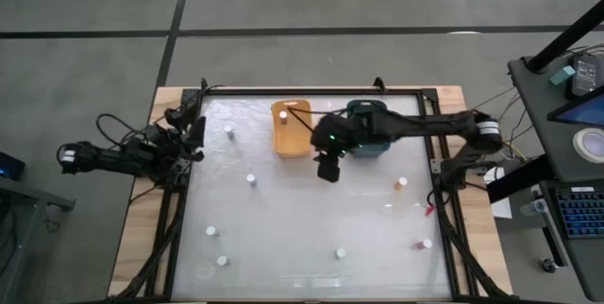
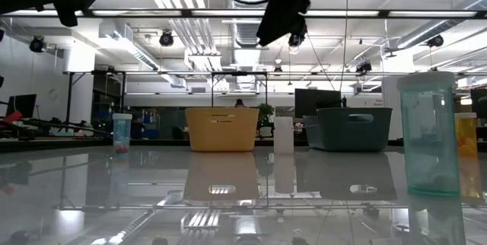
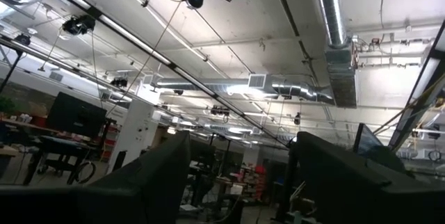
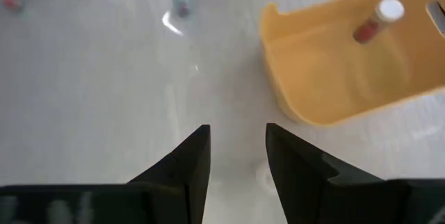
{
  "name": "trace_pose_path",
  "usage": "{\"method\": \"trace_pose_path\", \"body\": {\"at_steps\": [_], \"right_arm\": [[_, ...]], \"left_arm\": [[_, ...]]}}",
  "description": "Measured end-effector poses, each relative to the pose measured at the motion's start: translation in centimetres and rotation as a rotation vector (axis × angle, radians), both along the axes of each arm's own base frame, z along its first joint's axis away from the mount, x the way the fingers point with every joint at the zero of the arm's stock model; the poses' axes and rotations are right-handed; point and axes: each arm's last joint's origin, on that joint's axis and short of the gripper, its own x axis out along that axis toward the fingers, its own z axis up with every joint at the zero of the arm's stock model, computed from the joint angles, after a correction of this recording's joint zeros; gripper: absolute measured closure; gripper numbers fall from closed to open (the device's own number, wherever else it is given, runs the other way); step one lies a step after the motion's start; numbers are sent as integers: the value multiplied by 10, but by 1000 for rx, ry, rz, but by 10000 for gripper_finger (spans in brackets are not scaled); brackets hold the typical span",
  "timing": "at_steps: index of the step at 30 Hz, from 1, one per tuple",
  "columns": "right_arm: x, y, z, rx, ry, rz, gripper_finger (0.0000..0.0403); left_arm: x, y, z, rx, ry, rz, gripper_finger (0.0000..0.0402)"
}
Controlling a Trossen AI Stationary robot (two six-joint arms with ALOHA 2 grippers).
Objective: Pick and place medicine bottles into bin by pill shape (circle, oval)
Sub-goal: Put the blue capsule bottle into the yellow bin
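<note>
The glossy white counter has wide bare stretches between eight scattered white-capped medicine bottles, two of them near its right edge. At the far edge sit two bins: a yellow-orange plastic bin holding one bottle with a reddish body, and a teal plastic bin (contents hidden under the arm). The right gripper hovers beside the yellow bin, jaws narrowly apart and empty. The left gripper waits at the counter's left edge, jaws apart.

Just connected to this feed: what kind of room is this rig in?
Probably an open lab or workshop, not a home. The low view shows exposed ceiling ducts, hanging lights and workbenches with monitors behind the glass table; a desk with a keyboard stands beside it.
</note>
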Motion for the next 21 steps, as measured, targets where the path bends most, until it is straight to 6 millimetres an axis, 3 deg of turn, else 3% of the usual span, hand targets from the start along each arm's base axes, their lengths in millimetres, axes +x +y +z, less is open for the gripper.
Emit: {"method": "trace_pose_path", "body": {"at_steps": [10, 21], "right_arm": [[-40, 27, -16, -56, -258, 125, 285], [-75, 28, -31, -121, -451, 169, 287]], "left_arm": [[14, -2, 1, -40, 31, -56, 155], [46, -8, 3, -335, 207, -242, 155]]}}
